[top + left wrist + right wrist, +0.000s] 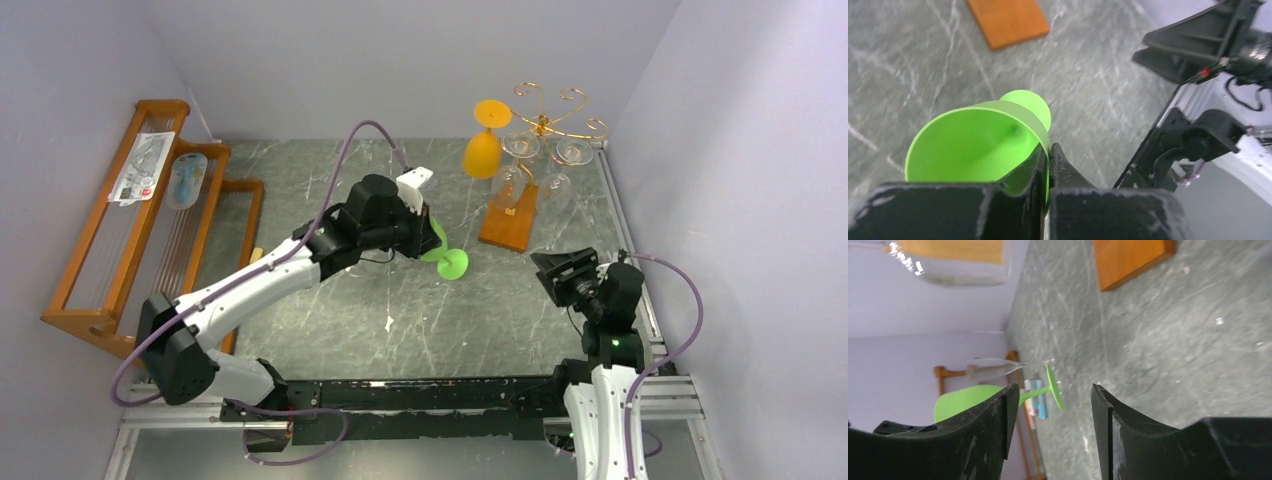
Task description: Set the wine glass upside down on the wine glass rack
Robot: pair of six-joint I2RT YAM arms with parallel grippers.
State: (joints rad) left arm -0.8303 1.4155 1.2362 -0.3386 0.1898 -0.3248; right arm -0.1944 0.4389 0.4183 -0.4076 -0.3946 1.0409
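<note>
Left gripper is clenched on the rim of the green wine glass, held sideways at mid-table, foot pointing right. Right gripper is released, empty, near right. Wine glass rack stands far right.

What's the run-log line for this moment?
left gripper: shut on green wine glass rim | right gripper: open, empty | wine glass rack: green wine glass not yet on it

The glass is bright green. The rack is gold wire, its base orange-brown; one goblet on it is orange, the other goblets clear. The table is dark grey marble with white veins. The walls are pale lilac.
</note>
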